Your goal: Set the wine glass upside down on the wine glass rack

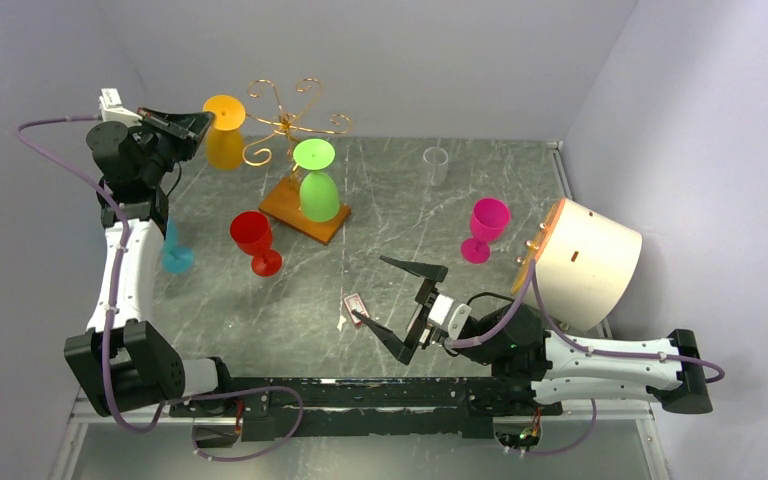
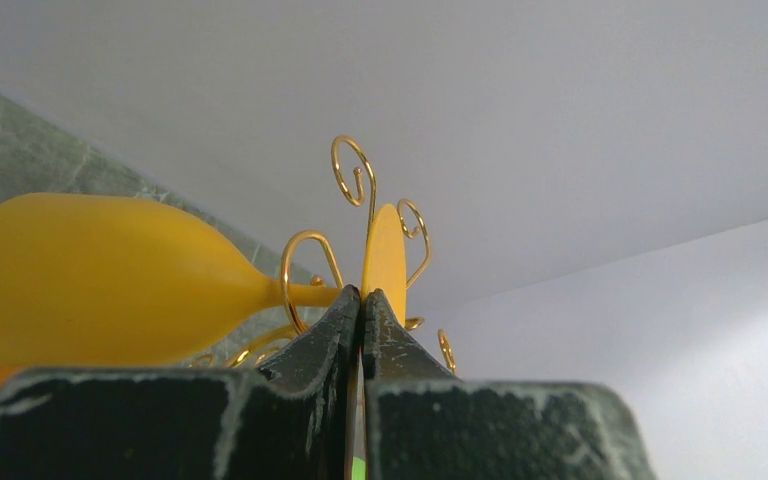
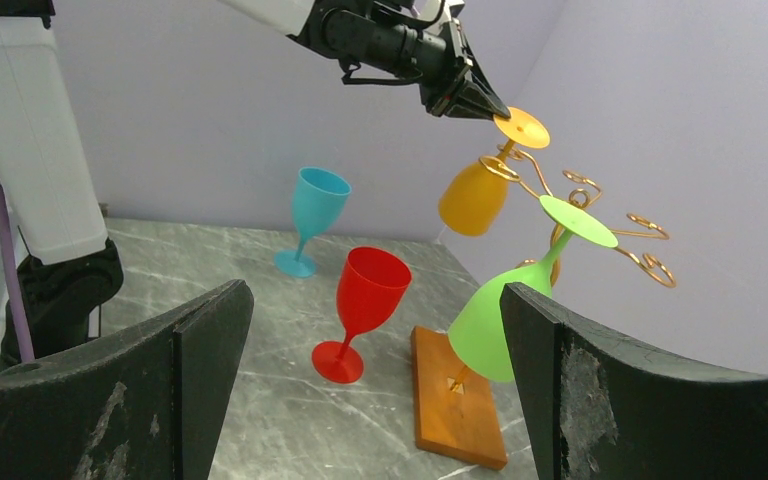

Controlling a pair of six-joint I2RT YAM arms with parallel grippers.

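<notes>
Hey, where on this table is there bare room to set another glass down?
Bare marble lies between the wooden base and the pink glass, and between the red glass and the near edge. The back left is crowded: rack, teal glass, left arm.

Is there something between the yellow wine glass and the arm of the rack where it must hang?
Nothing visible. The left tool, shut on the foot of the yellow wine glass, holds it upside down, its stem seemingly inside a curled arm of the wine glass rack. The green wine glass hangs on another arm, apart.
</notes>
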